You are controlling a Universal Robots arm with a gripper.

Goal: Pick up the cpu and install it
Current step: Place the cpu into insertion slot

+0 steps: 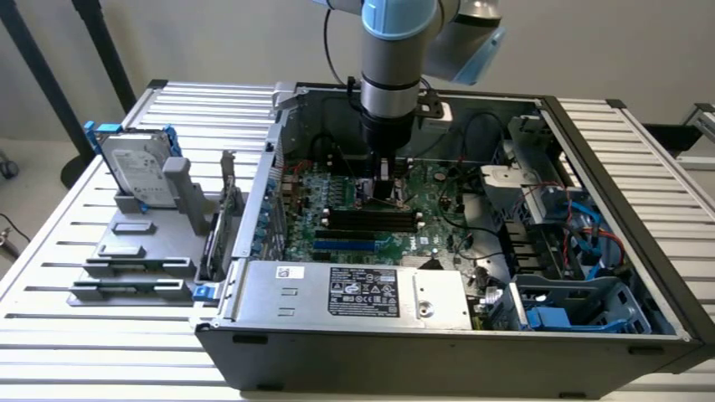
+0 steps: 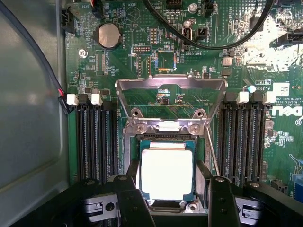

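Note:
The cpu (image 2: 166, 172), a small square chip with a bright silvery top on a green edge, lies level in the motherboard socket (image 2: 165, 135). The socket's metal load plate (image 2: 169, 84) stands flipped up behind it. My gripper (image 2: 166, 196) reaches straight down over the socket. Its two dark fingers (image 2: 131, 196) press against opposite sides of the chip, so it is shut on the cpu. In the exterior view the gripper (image 1: 387, 191) sits low over the green motherboard (image 1: 335, 230) inside the open computer case (image 1: 447, 335).
Memory slots (image 2: 94, 137) flank the socket on both sides. Black cables (image 2: 208, 45) arc over the board beyond the load plate. A silver hard drive (image 1: 136, 172) with blue brackets stands on a grey holder at the exterior view's left. The power supply (image 1: 357, 293) fills the case's front left.

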